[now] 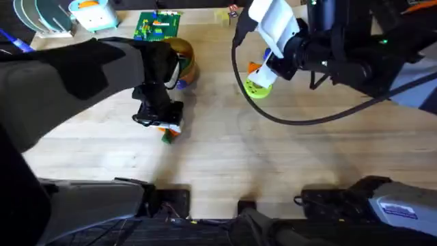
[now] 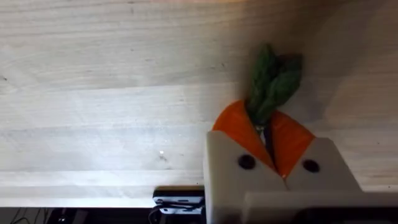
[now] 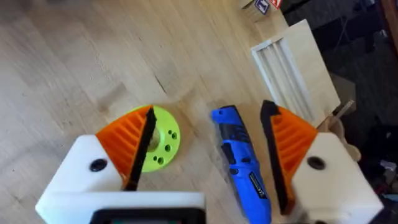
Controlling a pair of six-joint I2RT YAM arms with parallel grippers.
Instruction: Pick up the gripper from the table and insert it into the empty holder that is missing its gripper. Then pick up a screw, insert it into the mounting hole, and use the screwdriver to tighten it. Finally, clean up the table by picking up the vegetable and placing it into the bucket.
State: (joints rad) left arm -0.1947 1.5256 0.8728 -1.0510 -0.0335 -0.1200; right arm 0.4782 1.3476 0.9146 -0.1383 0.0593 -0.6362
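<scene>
overhead: the left end effector (image 1: pixel 164 126) is low on the bench (image 1: pixel 273 157), just in front of the bucket (image 1: pixel 183 58), green showing at its tip.

left wrist: its pads are pressed onto the vegetable (image 2: pixel 273 81), so cleanup looks in hand; next, lift and carry to the bucket.

right wrist: the right end effector (image 3: pixel 208 149) is spread over the screwdriver (image 3: pixel 239 158) and a lime disc (image 3: pixel 158 137). the bucket's mouth is partly hidden overhead.
</scene>
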